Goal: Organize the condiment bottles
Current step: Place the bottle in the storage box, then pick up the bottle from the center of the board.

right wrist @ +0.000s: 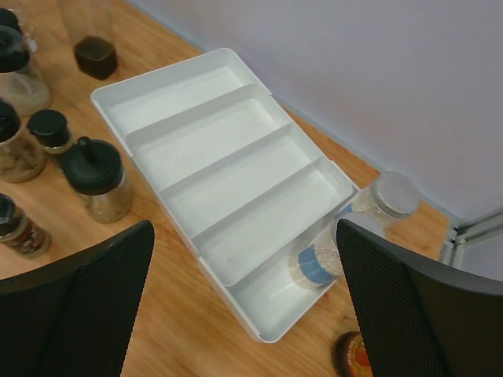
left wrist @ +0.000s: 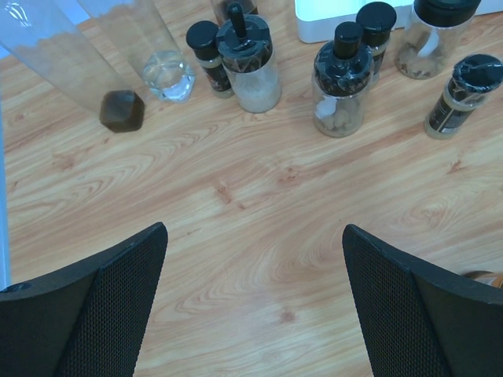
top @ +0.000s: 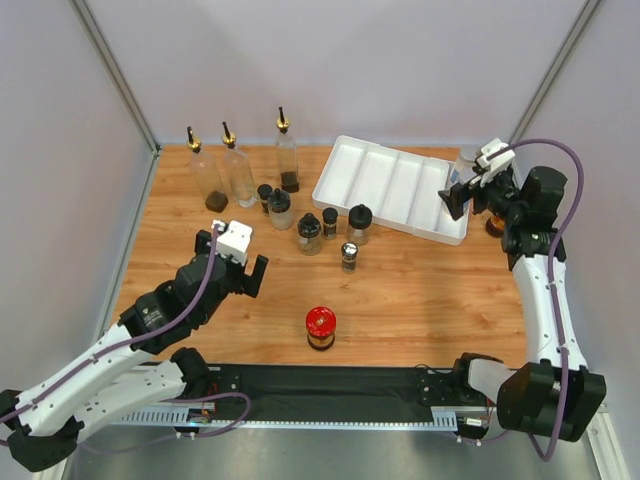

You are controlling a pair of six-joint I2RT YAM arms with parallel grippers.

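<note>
The left jaws are wide open and hold nothing. They hang over the bare wooden counter (left wrist: 251, 181). Ahead of them and to the left stand three tall clear glass bottles with pourer spouts (top: 237, 170). Ahead and a bit to the right stand the small glass jars with black caps (left wrist: 338, 86), packed close, some nearly touching.

That is the first worry. If the open jaws push in to take one jar, one side could bump the jar next to it and tip it over. The tall bottles are thin and high, so a small knock could make them fall, and glass can roll or break.

A dark jar with a red lid (top: 320, 327) stands alone, to the right of the left jaws and behind them.

The right jaws are wide open too, with nothing in them. Below and ahead of them lies the white plastic tray with long slots (right wrist: 181, 98). Two clear shakers with whitish lids stand upright in the end slot. Either could slip if it is squeezed on its round side, and a hard push could slide the tray.

Another dark jar with red on top (right wrist: 354, 357), only partly in view, sits just beside the tray's corner, under the right jaws. It would be easy to knock.
</note>
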